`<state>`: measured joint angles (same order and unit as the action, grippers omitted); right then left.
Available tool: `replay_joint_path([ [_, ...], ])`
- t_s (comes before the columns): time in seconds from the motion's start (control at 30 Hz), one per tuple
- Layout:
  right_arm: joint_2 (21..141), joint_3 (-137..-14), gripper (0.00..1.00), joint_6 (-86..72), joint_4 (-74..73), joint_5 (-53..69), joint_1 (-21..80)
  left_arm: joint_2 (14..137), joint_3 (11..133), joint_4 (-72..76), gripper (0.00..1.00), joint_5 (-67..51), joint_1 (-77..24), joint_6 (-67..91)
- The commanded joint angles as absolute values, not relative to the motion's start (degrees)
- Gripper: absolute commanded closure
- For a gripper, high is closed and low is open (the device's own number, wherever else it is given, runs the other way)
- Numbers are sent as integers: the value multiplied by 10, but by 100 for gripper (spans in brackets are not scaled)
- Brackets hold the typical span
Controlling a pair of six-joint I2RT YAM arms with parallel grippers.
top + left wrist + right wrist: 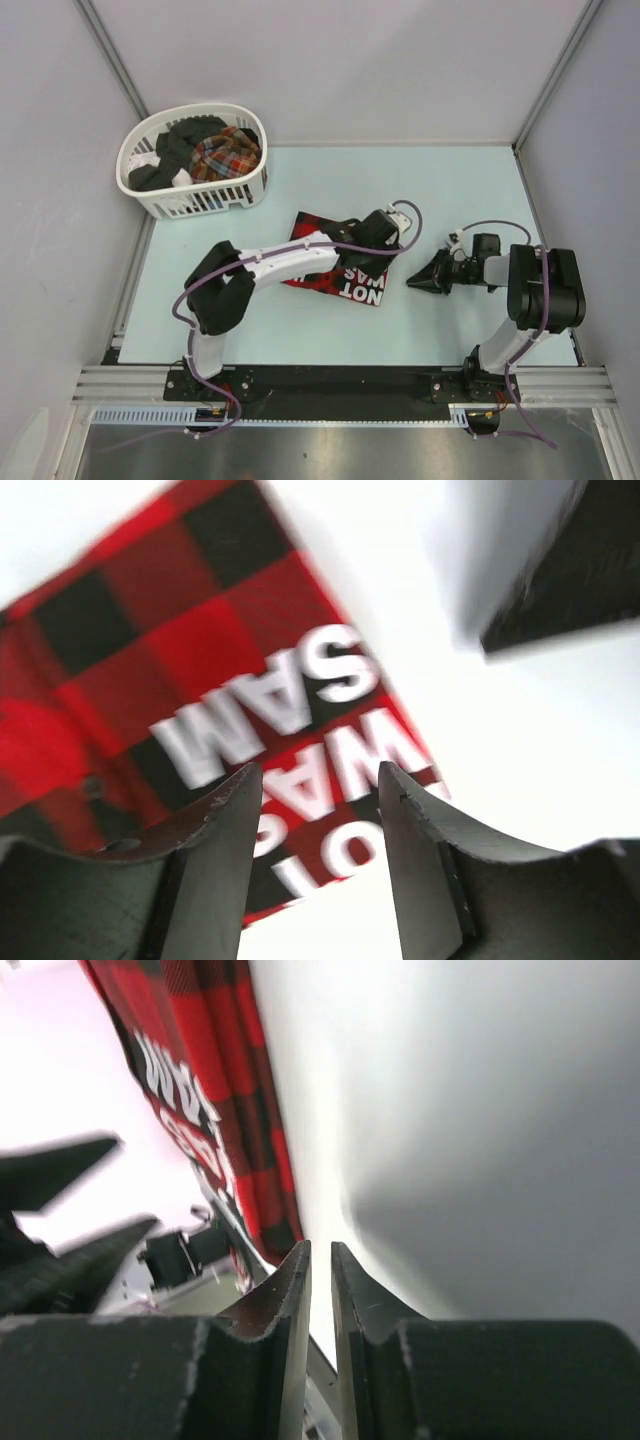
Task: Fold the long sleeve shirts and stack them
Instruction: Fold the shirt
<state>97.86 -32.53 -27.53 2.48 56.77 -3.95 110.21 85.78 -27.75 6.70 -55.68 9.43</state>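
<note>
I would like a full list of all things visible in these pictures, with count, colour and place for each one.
table: 1, pale blue-green, in front of the arms
basket: 1, white, slatted, at the table's far left corner
plaid shirt: 1, multicolour, in the basket
dark clothes: count unclear, black-green, in the basket beside the plaid shirt
check shirt: 1, red and black with white letters, folded at the table's centre
left gripper: 1, black, open, over the check shirt's letters
right gripper: 1, black, fingers almost together, empty, right of the check shirt
</note>
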Motion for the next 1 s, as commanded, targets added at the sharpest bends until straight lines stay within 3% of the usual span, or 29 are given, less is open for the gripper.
replay_joint_path([
  [0.0,946,-326,80,-207,-62,563,-92,1127,895,-282,44,108,-594,84],
  [0.43,966,-310,68,-259,12,581,-86,1212,940,-330,46,199,-638,64],
  [0.53,967,-309,67,-261,15,583,-84,1202,932,-325,57,187,-632,61],
  [0.63,967,-310,67,-256,11,583,-84,1165,905,-306,76,141,-614,70],
  [0.73,969,-312,67,-257,11,583,-79,1136,872,-287,89,82,-594,89],
  [0.83,969,-313,66,-264,25,586,-68,1112,849,-270,87,41,-577,102],
  [0.97,971,-315,67,-286,49,594,-44,1116,849,-269,72,-37,-558,114],
])
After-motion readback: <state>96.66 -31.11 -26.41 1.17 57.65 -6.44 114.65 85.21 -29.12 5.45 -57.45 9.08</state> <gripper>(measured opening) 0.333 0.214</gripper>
